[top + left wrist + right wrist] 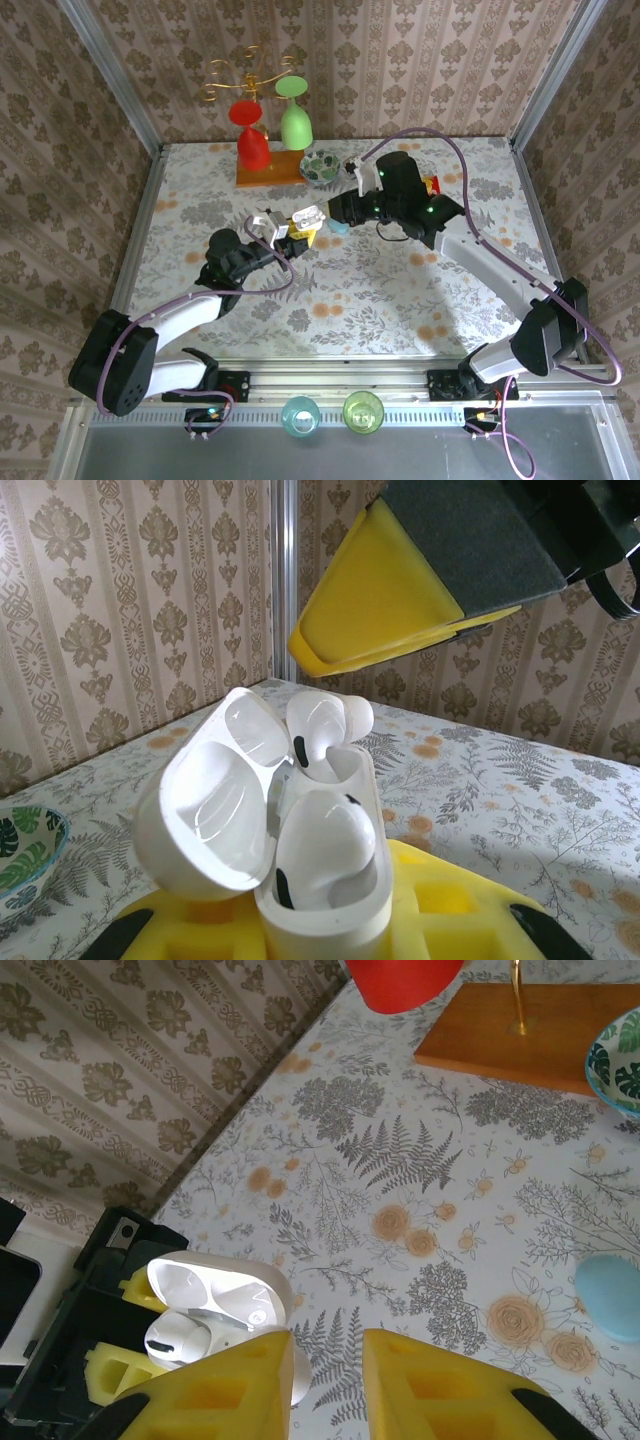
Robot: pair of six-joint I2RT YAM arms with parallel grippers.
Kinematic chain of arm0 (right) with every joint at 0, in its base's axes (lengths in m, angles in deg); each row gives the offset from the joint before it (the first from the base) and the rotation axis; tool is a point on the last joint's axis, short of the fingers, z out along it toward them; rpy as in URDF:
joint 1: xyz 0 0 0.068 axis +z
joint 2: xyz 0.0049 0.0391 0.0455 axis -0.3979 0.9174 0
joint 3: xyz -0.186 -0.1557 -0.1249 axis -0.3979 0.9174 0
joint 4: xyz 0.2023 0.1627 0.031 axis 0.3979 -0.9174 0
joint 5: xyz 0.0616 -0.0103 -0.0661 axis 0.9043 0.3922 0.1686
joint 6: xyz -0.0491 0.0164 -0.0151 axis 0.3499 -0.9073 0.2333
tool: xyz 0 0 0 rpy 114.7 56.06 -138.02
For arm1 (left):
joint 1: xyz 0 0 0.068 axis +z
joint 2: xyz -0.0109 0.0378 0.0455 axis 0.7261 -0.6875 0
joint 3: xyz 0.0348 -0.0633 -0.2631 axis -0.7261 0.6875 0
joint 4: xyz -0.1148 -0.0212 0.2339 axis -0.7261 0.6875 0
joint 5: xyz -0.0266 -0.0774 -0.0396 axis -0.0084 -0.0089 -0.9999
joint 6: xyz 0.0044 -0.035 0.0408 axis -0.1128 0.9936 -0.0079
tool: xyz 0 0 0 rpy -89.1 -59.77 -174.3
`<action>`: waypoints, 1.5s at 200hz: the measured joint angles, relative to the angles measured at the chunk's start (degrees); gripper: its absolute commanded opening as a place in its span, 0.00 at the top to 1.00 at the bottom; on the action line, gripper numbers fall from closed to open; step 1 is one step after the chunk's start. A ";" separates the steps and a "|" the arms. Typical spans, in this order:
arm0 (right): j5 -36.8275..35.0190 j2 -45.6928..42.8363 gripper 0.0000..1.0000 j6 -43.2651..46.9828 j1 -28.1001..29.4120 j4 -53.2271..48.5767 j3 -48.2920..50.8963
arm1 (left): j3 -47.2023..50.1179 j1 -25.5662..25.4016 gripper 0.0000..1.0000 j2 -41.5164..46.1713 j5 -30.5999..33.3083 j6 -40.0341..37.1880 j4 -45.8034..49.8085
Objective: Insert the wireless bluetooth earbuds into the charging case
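Two robot arms work over a floral-patterned table (400, 290). Nearest the bases, the left hand (296, 228) is clamped on the white charging case (345, 920), holding it upright with its lid swung open to the left. Both earbuds sit in its wells: the near earbud (325, 845) lies low, while the far earbud (325, 725) stands taller, stem pointing down into the case, and looks not fully seated. Just beyond and above it, the right hand (328, 1385) hovers with its yellow fingers apart and nothing between them; from its wrist camera the case lies down and to the left. Being free and closest, the right hand seems the one to press that earbud home along its upright axis. Farther off lie a light blue case (610, 1295), a leaf-patterned bowl (320, 165) and a wooden stand (270, 172) with glasses
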 measured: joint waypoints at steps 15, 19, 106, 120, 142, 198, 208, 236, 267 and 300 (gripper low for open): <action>0.46 0.31 0.73 0.02 0.17 -0.48 0.00 | 0.00 0.00 0.89 0.00 0.02 0.00 0.17; 0.59 0.35 0.73 0.02 0.22 -0.66 0.00 | 0.00 0.00 0.89 0.00 0.04 0.00 0.17; 0.20 0.68 0.76 0.13 0.37 -2.14 0.00 | 0.00 0.00 0.89 0.00 0.02 0.00 0.15; 0.22 0.68 0.76 0.24 0.48 -2.12 0.00 | 0.00 0.00 0.89 0.00 0.07 0.02 0.15; 0.68 0.68 0.76 0.68 0.70 -2.12 0.00 | 0.00 0.00 0.89 0.00 0.15 0.02 0.22; 1.51 0.68 0.76 1.49 1.88 -2.14 0.00 | 0.00 0.00 0.89 0.00 0.52 0.00 0.63; 1.55 0.68 0.76 1.49 2.08 -2.14 0.00 | 0.00 0.00 0.89 0.00 0.52 0.00 0.63; 1.60 0.76 0.75 1.49 2.32 -2.14 0.00 | 0.00 0.00 0.89 0.00 0.52 0.00 0.66; 1.73 1.07 0.70 1.53 2.71 -2.14 0.00 | 0.00 0.00 0.89 0.00 0.55 0.00 0.83; 1.70 1.36 0.65 1.70 2.73 -2.27 0.00 | 0.00 0.00 0.89 0.00 0.55 0.02 1.07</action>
